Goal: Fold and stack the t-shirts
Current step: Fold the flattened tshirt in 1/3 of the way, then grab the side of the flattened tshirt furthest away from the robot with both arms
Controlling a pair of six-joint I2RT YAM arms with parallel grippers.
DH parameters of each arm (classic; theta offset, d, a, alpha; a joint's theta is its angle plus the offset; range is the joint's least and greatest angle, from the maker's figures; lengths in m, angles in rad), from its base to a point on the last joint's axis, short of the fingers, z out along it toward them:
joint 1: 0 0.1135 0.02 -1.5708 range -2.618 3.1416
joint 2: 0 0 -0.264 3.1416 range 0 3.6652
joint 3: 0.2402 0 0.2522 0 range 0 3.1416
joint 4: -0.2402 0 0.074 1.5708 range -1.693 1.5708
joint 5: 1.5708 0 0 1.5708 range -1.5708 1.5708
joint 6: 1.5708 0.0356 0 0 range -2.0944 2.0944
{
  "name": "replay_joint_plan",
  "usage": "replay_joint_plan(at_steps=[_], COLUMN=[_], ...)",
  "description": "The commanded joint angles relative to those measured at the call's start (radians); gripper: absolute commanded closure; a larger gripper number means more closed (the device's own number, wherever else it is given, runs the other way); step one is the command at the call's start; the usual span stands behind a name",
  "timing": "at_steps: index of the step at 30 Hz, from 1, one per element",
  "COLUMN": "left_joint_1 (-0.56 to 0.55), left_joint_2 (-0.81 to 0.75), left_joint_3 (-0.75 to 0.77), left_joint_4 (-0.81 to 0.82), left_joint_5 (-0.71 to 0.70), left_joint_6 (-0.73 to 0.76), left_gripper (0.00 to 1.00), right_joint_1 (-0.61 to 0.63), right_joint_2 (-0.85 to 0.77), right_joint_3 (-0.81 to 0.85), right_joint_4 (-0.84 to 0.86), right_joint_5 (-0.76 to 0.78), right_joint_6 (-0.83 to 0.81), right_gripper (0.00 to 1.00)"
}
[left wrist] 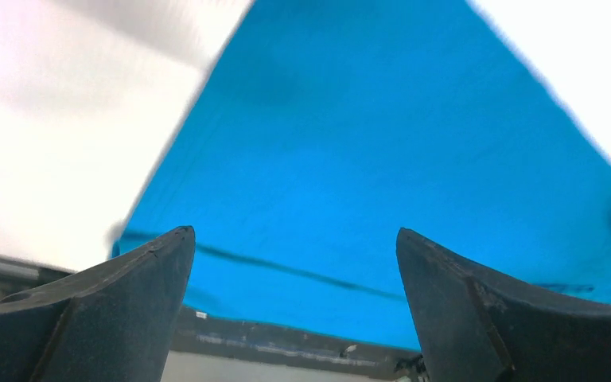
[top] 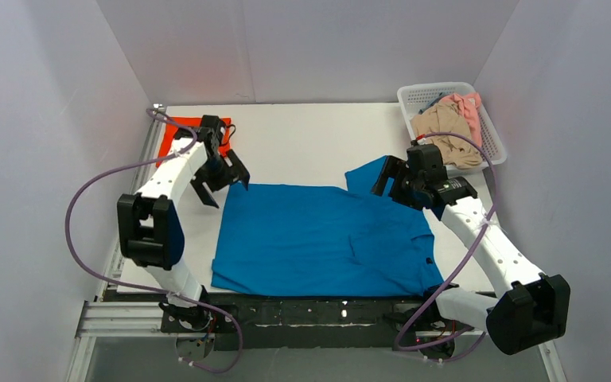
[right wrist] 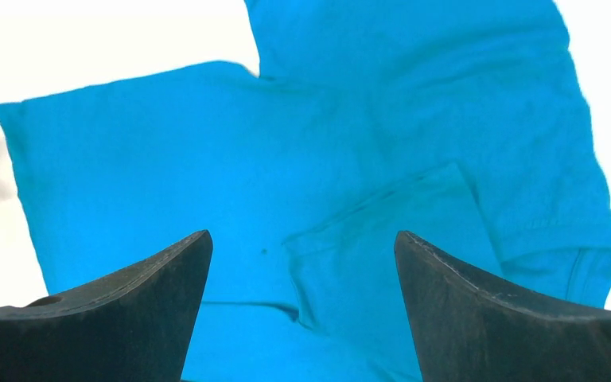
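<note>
Arms: our left gripper (top: 224, 189) and right gripper (top: 388, 181) hover at far corners of bright blue cloth t-shirt (top: 318, 239), jaws apart.
Nearby: white plastic mesh basket (top: 436, 87) beyond its right sleeve.

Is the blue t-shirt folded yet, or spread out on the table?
Spread out. The blue t-shirt lies flat at full length on the table, its far sleeve sticking out, no body fold visible.

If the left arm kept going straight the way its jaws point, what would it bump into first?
Most likely the blue t-shirt: the left gripper, jaws open, aims down at the cloth spread on the table. How far off it is, I can't judge.
</note>
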Motion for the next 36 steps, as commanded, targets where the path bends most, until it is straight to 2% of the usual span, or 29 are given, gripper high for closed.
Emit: replay_joint_plan(at_steps=[1,4,7,10,18,20,28,32,36], left_joint_1=[0.034,0.060,0.080,0.088,0.087,0.087,0.068,0.068,0.068], left_joint_2=[0.210,0.357,0.461,0.540,0.643,0.658,0.680,0.694,0.716], left_joint_3=[0.223,0.393,0.499,0.570,0.604,0.606,0.562,0.560,0.561], left_joint_4=[-0.174,-0.212,-0.231,-0.262,-0.236,-0.238,-0.201,-0.189,-0.170], left_joint_5=[-0.111,-0.069,-0.045,-0.030,-0.013,0.023,-0.032,-0.036,-0.012], left_joint_6=[0.130,0.210,0.257,0.267,0.237,0.224,0.189,0.188,0.227], left_gripper=[0.01,0.00,0.00,0.11,0.31,0.40,0.45,0.61,0.67], right_joint_1=[-0.008,-0.013,-0.019,-0.022,-0.027,-0.027,-0.029,-0.027,-0.029], right_joint_2=[0.023,0.012,-0.006,-0.026,-0.071,-0.081,-0.100,-0.103,-0.088], right_joint_3=[0.051,0.045,0.024,0.002,-0.057,-0.072,-0.102,-0.103,-0.101], right_joint_4=[0.022,0.024,0.019,0.012,0.011,0.009,-0.002,-0.001,-0.012], right_joint_5=[0.054,0.061,0.071,0.080,0.069,0.074,0.073,0.077,0.088], right_joint_6=[-0.039,-0.043,-0.052,-0.068,-0.068,-0.067,-0.067,-0.071,-0.074], right_gripper=[0.07,0.07,0.07,0.07,0.07,0.07,0.07,0.08,0.09])
